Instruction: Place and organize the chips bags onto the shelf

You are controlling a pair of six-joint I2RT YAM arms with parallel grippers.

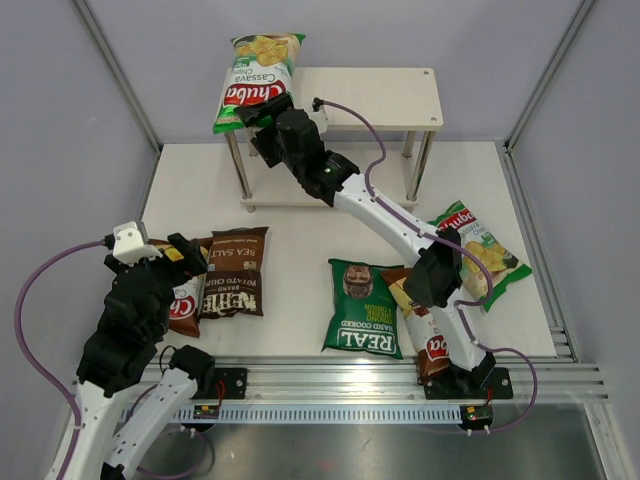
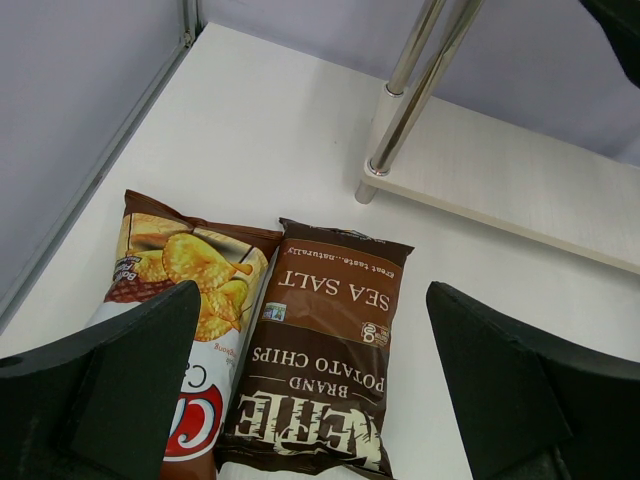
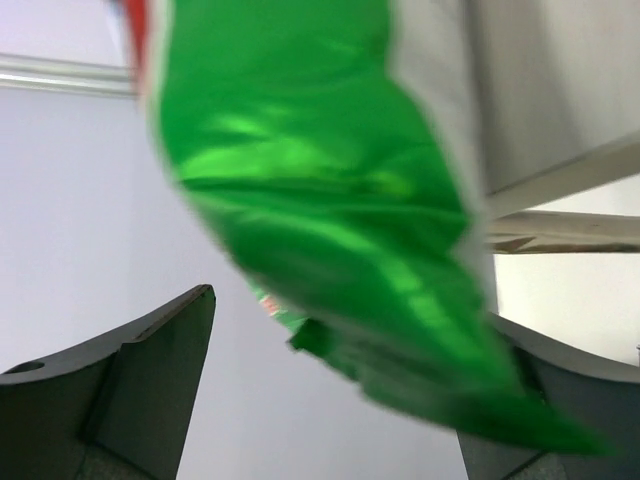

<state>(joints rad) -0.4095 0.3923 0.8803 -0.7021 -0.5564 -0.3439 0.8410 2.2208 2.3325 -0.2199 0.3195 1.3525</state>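
Nearest me, the left claw (image 2: 311, 290) hangs released and empty, jaws wide, above two bags lying flat on the counter (image 1: 300, 235) in front of the shelf's left end. These are the Kettle bag (image 1: 232, 272) and a brown Chuba bag (image 2: 180, 300), touching side by side, with their long axes running toward the shelf (image 1: 390, 95). In front of the shelf's right end, closer to the right arm's base, lie the REAL bag (image 1: 362, 310), a second brown Chuba bag (image 1: 425, 335) and a second light-green Chuba bag (image 1: 480, 250).

The right arm stretches long and high across the counter to the shelf's left end, wrist turned up. Its claw (image 1: 262, 112) stands spread, with the light-green Chuba bag (image 1: 255, 75) between the fingers. The bag is clear of one finger, and its blur hides whether it touches the other. I read it as let go.

The bag's long axis runs front to back, tilted, at top-board height. Most of it shows over the top board's left end. I can't tell if it rests on the board. I judge the next move depends on that.
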